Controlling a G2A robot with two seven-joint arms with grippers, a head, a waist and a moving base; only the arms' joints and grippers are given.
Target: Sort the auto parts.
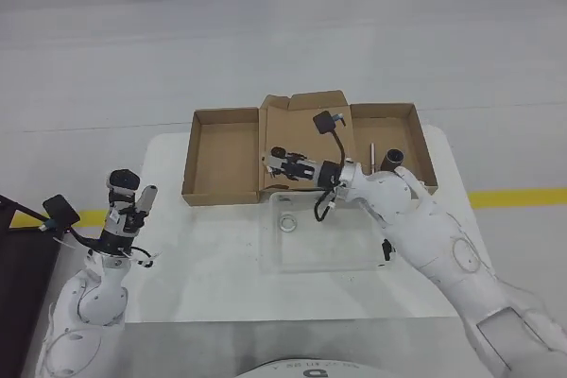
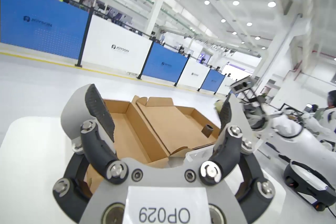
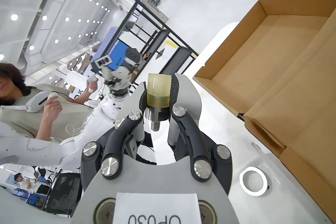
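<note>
Box (image 1: 225, 156), brown cardboard with three open compartments side by side, is sitting at the far edge of the table (image 1: 198, 274). The right gripper (image 3: 159, 84) is hanging over the box's middle compartment, by its near wall and close to the divider shared with the left compartment. Its fingers are pinching a bumper (image 3: 157, 100), a pale amber rubber cylinder with a metal collar and a threaded stud.

The bumper is sitting squarely between the two pads. They are gripping it by the rubber body, whose free end is reaching just past the fingertips. The stud is pointing back toward the wrist and is hanging clear of the palm.

The left gripper (image 2: 158, 100) is hovering well apart from the box, off its near left corner and above the table's left side. Its fingers are spread wide and are holding nothing.

A short dark cylinder (image 1: 394, 158) is standing in the box's right compartment, and a thin metal rod (image 1: 372, 157) is lying just beside it. A clear tray (image 1: 350, 250) is lying just in front of the box, below the middle and right compartments; whether it is touching the box I cannot tell. A metal ring (image 3: 254, 181) is lying flat in the tray, in the corner nearest the box's middle compartment and near the right gripper.
</note>
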